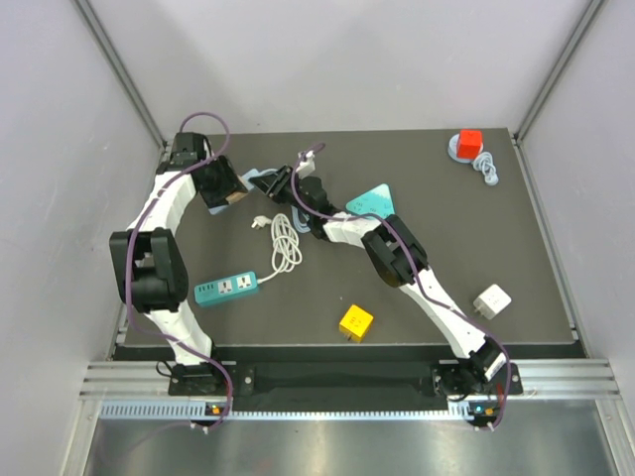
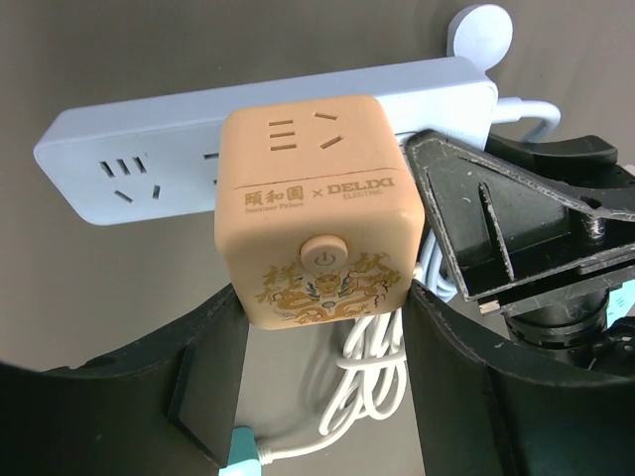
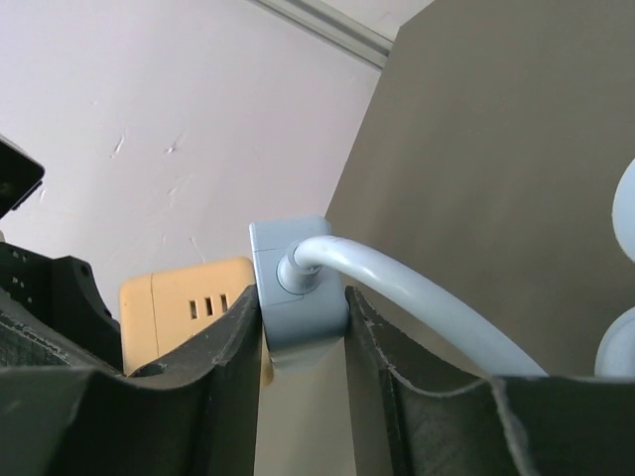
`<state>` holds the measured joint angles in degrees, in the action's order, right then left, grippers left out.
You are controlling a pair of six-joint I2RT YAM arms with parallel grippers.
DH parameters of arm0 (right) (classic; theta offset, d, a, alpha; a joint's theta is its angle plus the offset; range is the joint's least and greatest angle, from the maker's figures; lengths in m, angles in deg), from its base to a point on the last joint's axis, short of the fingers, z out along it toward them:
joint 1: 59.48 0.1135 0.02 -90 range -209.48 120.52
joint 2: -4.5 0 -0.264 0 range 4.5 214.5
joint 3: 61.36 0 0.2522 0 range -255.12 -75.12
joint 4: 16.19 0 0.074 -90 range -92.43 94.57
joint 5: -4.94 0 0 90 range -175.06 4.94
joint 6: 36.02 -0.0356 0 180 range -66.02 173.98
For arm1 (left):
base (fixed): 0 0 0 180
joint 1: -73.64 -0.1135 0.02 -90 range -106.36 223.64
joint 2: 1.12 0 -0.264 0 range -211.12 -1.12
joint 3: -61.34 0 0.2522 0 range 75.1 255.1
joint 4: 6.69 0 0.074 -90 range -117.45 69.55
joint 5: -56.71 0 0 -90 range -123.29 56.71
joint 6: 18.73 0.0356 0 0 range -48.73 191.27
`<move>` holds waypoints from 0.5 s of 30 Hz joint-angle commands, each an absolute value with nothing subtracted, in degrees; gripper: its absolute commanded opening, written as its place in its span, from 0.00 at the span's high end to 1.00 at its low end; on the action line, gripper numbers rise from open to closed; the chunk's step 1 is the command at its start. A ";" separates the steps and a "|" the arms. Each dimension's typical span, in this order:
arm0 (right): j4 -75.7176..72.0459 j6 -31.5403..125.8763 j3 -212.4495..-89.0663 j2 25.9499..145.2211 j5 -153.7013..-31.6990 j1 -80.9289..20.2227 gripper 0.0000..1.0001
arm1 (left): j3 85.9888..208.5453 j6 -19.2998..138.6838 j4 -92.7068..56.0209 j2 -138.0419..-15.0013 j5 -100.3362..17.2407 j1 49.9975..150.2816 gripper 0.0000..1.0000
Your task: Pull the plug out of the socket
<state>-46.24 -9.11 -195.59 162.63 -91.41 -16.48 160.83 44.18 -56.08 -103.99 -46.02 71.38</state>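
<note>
Left wrist view: the tan plug (image 2: pixel 317 213) fills the middle of the frame, its back against the face of the pale blue strip (image 2: pixel 139 149) that runs across the top. The left tool (image 2: pixel 325 309) has its two black fingers (image 2: pixel 203 382) up against the lower sides of the plug. It is closed down to the plug's width and gripping it. No gap shows between plug and strip from here, so the plug looks seated in its socket.

Right wrist view: the right tool (image 3: pixel 303 332) is clamped on the end of the strip, right where the pale cord (image 3: pixel 417 297) comes out. Its jaws are narrowed to that end's width. The plug shows just left of the strip in this frame, slots facing the camera.

Top view: both arms reach to the upper left of the table (image 1: pixel 446 238), the tools nose to nose with strip and plug held between them. Whether the strip is lifted off the table, I cannot tell. A white coil (image 1: pixel 286 238) lies just below them. A teal strip (image 1: pixel 226 289) sits lower left of centre and a yellow cube (image 1: pixel 355 322) near bottom centre. There is a white adapter (image 1: pixel 491 300) at lower right and a red block (image 1: pixel 469 141) at upper right. A teal triangle (image 1: pixel 375 200) is just beside the right arm.
</note>
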 commanded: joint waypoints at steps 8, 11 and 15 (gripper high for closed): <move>-54.89 -6.40 -192.03 161.39 -92.70 -15.45 1.00 | 159.83 45.08 -51.21 -100.08 -44.71 72.15 0.78; -57.09 -7.27 -190.09 160.25 -93.67 -15.62 1.00 | 159.39 44.20 -49.19 -101.13 -44.10 72.15 0.59; -58.24 -8.85 -189.91 160.42 -94.81 -16.24 1.00 | 159.82 44.02 -47.96 -101.93 -43.13 72.15 0.49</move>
<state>-54.02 -9.26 -190.21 162.63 -92.06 -16.50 158.60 43.50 -54.69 -103.50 -44.36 72.03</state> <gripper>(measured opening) 0.330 0.635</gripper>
